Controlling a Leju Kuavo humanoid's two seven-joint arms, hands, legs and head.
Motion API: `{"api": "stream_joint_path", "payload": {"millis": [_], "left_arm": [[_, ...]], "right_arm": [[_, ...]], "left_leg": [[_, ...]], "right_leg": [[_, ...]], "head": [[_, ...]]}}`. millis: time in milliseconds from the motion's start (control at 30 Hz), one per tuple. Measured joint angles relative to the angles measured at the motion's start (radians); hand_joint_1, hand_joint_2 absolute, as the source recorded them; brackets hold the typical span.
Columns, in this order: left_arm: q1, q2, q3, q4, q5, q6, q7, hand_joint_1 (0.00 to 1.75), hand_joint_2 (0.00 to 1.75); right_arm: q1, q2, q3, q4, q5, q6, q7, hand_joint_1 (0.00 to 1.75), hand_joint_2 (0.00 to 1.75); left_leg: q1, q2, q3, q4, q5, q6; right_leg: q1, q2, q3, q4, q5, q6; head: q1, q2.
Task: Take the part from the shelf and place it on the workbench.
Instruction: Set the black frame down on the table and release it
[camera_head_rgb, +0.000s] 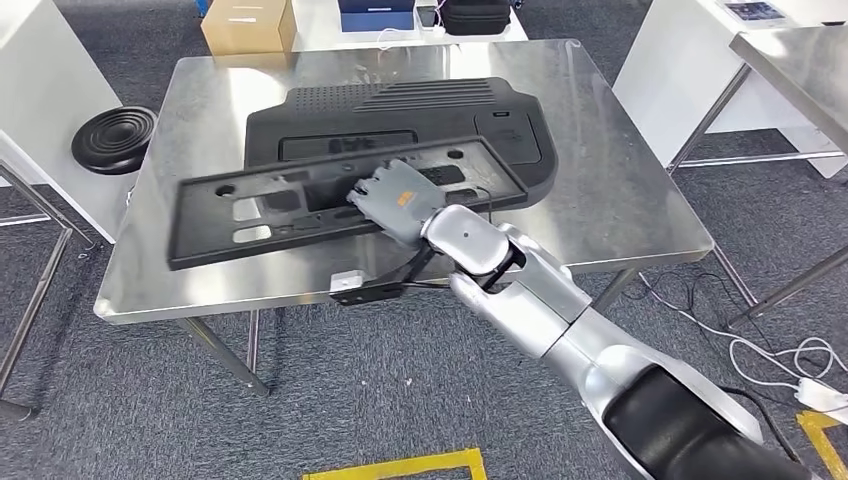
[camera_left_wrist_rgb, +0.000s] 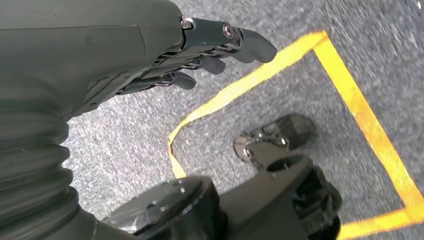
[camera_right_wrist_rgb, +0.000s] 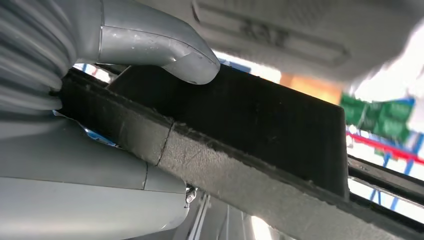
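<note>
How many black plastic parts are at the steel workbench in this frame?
2. A large black moulded plastic panel lies flat on the steel workbench; a long black plastic frame is held over it by the right hand. Smaller ones may be hidden underneath.

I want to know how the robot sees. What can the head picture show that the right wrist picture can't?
Head view alone: the whole shiny workbench and the silver right arm reaching in.

Right wrist view alone: close up, the grey thumb pressing on the part's rough black edge.

Both: the right hand holding the long black part tilted above the workbench, not yet set down.
</note>
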Motion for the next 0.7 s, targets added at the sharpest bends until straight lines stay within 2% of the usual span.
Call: {"api": "stream_joint_path", "payload": {"millis": [33, 67, 100, 133, 167, 233, 267, 333, 367, 433, 467, 500, 533, 600, 633, 667, 700], "left_arm": [[0.001, -0.001, 0.0, 0.0, 0.0, 0.0, 0.001, 0.0, 1.75], [0.001, -0.002, 0.0, 0.0, -0.001, 0.001, 0.001, 0.0, 1.75], [0.001, -0.002, 0.0, 0.0, -0.001, 0.001, 0.002, 0.0, 1.75], [0.001, -0.002, 0.001, 0.0, -0.001, 0.002, 0.002, 0.0, 1.75], [0.001, -0.002, 0.001, 0.0, -0.001, 0.002, 0.002, 0.0, 1.75], [0.001, -0.002, 0.001, 0.0, -0.002, 0.003, 0.002, 0.0, 1.75], [0.001, -0.002, 0.001, -0.001, -0.002, 0.003, 0.002, 0.0, 1.75], [0.001, -0.002, 0.001, -0.001, -0.003, 0.005, 0.003, 0.0, 1.75], [0.001, -0.002, 0.001, -0.001, -0.003, 0.006, 0.003, 0.0, 1.75], [0.001, -0.002, 0.002, -0.001, -0.004, 0.007, 0.003, 0.0, 1.75], [0.002, -0.002, 0.002, -0.001, -0.004, 0.007, 0.003, 0.0, 1.75], [0.003, -0.002, 0.002, -0.001, -0.004, 0.008, 0.003, 0.0, 1.75], [0.003, -0.002, 0.002, -0.001, -0.004, 0.008, 0.004, 0.0, 1.75], [0.004, -0.002, 0.002, -0.001, -0.005, 0.007, 0.004, 0.0, 1.75], [0.003, -0.002, 0.003, -0.001, -0.006, 0.007, 0.004, 0.0, 1.75], [0.001, -0.002, 0.005, -0.001, -0.007, 0.006, 0.003, 0.0, 1.75], [0.0, -0.002, 0.007, -0.001, -0.008, 0.005, 0.003, 0.0, 1.75]], "right_arm": [[0.001, -0.002, 0.0, 0.013, 0.001, -0.003, -0.001, 1.75, 1.75], [0.001, -0.003, 0.0, 0.024, 0.003, -0.006, -0.002, 1.75, 1.75], [0.0, -0.003, 0.0, 0.034, 0.004, -0.011, -0.004, 1.75, 1.75], [0.0, -0.002, 0.0, 0.042, 0.006, -0.016, -0.007, 1.75, 1.75], [0.001, -0.002, 0.0, 0.05, 0.009, -0.019, -0.009, 1.75, 1.75], [0.002, -0.001, 0.001, 0.064, 0.016, -0.022, -0.015, 1.75, 1.75], [0.003, 0.0, 0.001, 0.07, 0.019, -0.022, -0.017, 1.75, 1.75], [0.0, 0.003, 0.001, 0.077, 0.022, -0.025, -0.019, 1.75, 1.75], [-0.001, 0.005, 0.001, 0.08, 0.022, -0.026, -0.019, 1.75, 1.75], [-0.002, 0.008, 0.003, 0.088, 0.023, -0.027, -0.019, 1.75, 1.75], [-0.001, 0.008, 0.004, 0.092, 0.024, -0.027, -0.02, 1.75, 1.75], [0.001, 0.008, 0.006, 0.095, 0.027, -0.027, -0.02, 1.75, 1.75], [0.003, 0.008, 0.007, 0.098, 0.029, -0.028, -0.021, 1.75, 1.75], [0.002, 0.009, 0.008, 0.1, 0.035, -0.03, -0.021, 1.75, 1.75], [-0.001, 0.009, 0.008, 0.101, 0.039, -0.033, -0.021, 1.75, 1.75], [-0.005, 0.008, 0.008, 0.102, 0.043, -0.037, -0.021, 1.75, 1.75], [-0.008, 0.008, 0.008, 0.103, 0.048, -0.042, -0.021, 1.75, 1.75]], "left_leg": [[0.002, -0.001, 0.004, 0.001, -0.003, -0.005], [0.004, -0.002, 0.007, 0.003, -0.008, -0.012], [0.003, -0.002, 0.01, 0.006, -0.013, -0.02], [0.001, -0.001, 0.012, 0.008, -0.017, -0.028], [-0.001, -0.001, 0.014, 0.009, -0.021, -0.035], [0.0, 0.001, 0.019, 0.008, -0.025, -0.047], [0.003, 0.002, 0.021, 0.009, -0.03, -0.053], [0.007, 0.005, 0.004, 0.053, -0.053, -0.062], [0.008, 0.006, -0.022, 0.105, -0.073, -0.063], [0.007, 0.006, -0.103, 0.242, -0.109, -0.062], [0.007, 0.006, -0.138, 0.287, -0.112, -0.061], [0.006, 0.006, -0.156, 0.297, -0.096, -0.058], [0.006, 0.006, -0.153, 0.268, -0.063, -0.054], [0.002, 0.005, -0.109, 0.149, 0.017, -0.043], [-0.002, 0.005, -0.083, 0.096, 0.038, -0.037], [-0.006, 0.005, -0.064, 0.061, 0.04, -0.033], [-0.01, 0.004, -0.055, 0.048, 0.028, -0.029]], "right_leg": [[-0.004, -0.001, 0.007, -0.045, 0.033, 0.013], [-0.009, -0.003, 0.029, -0.115, 0.075, 0.027], [-0.011, -0.007, 0.055, -0.182, 0.112, 0.035], [-0.012, -0.008, 0.075, -0.23, 0.138, 0.033], [-0.011, -0.01, 0.085, -0.254, 0.151, 0.025], [-0.006, -0.007, 0.089, -0.255, 0.152, -0.003], [-0.006, -0.006, 0.093, -0.254, 0.149, -0.013], [-0.009, -0.004, 0.108, -0.256, 0.142, -0.032], [-0.008, -0.003, 0.116, -0.257, 0.137, -0.04], [-0.002, -0.002, 0.13, -0.256, 0.125, -0.053], [0.001, -0.001, 0.138, -0.256, 0.118, -0.056], [0.003, 0.001, 0.147, -0.256, 0.11, -0.058], [0.005, 0.003, 0.158, -0.256, 0.102, -0.057], [0.007, 0.006, 0.18, -0.257, 0.081, -0.051], [0.009, 0.007, 0.188, -0.257, 0.072, -0.046], [0.011, 0.008, 0.191, -0.258, 0.066, -0.041], [0.012, 0.008, 0.191, -0.258, 0.063, -0.035]], "head": [[0.0, 0.0], [0.0, 0.0], [0.0, 0.0], [0.0, 0.0], [-0.001, 0.0], [-0.003, 0.0], [-0.003, 0.0], [-0.005, 0.0], [-0.006, 0.0], [-0.007, 0.0], [-0.006, 0.0], [-0.006, 0.0], [-0.006, 0.0], [-0.006, 0.0], [-0.006, 0.0], [-0.006, 0.0], [-0.006, 0.0]]}}
